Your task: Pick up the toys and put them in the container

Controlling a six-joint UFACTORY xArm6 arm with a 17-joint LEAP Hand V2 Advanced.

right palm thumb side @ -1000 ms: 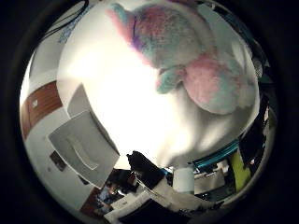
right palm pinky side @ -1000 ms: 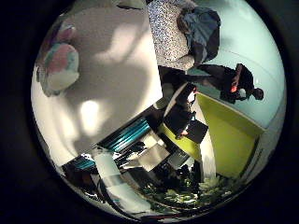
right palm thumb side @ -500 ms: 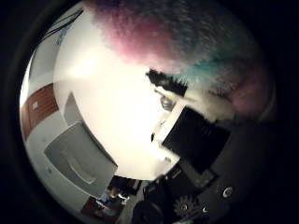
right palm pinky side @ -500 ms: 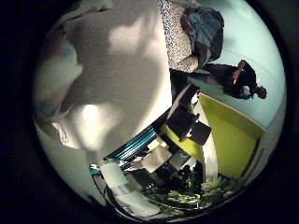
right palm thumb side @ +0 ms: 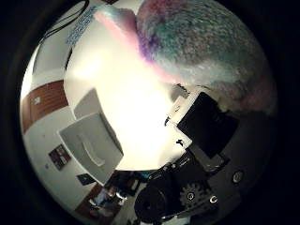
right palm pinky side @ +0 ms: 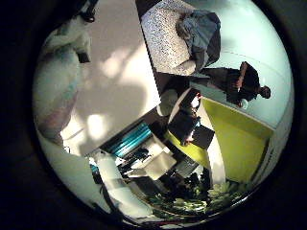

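plush toy (right palm thumb side: 206,51) fills thumb view | hand (right palm thumb side: 201,126) fingers curl against it | container (right palm thumb side: 91,145) only there

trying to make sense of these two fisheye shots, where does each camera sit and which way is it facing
Little finger side palm view: on the palm's little-finger edge, looking across the white table into the room; no clear part of the robot hand shows.
Thumb side palm view: on the palm's thumb edge, facing the fluffy pastel pink-and-teal plush toy close up, the grey open container beyond; the robot hand reaches in.
Shared: the plush toy and the table.
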